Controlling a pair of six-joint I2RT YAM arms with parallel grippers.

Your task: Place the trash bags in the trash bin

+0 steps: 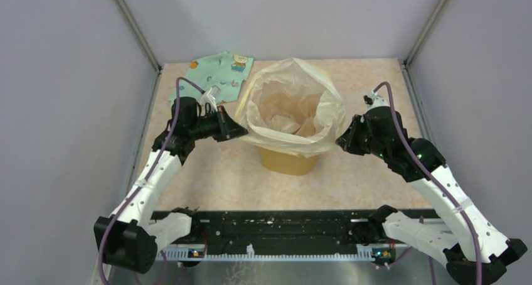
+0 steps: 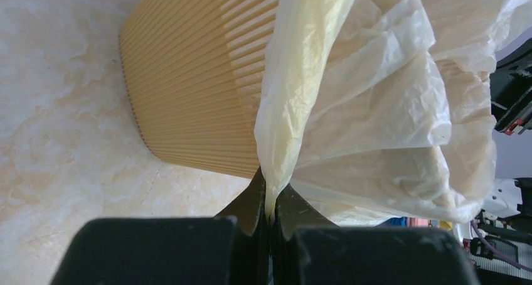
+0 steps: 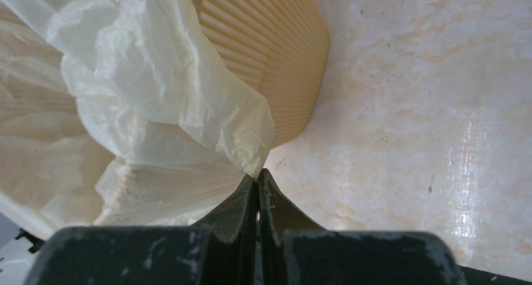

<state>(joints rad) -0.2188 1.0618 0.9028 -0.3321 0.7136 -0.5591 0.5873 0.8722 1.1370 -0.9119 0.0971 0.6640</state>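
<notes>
The cream-yellowish trash bag (image 1: 292, 106) sits inside the orange-yellow trash bin (image 1: 287, 161), its mouth spread wide and draped over the rim. My left gripper (image 1: 243, 130) is shut on the bag's left edge (image 2: 279, 140), beside the ribbed bin wall (image 2: 194, 84). My right gripper (image 1: 340, 140) is shut on the bag's right edge (image 3: 188, 103), next to the bin wall (image 3: 276, 53). Both grippers hold the plastic just outside the rim. The bin's rim is hidden under the bag.
A mint-green patterned cloth (image 1: 216, 75) lies on the table (image 1: 207, 172) at the back left, behind my left arm. Grey walls close in the table on three sides. The arm bases and a black rail (image 1: 282, 225) run along the near edge.
</notes>
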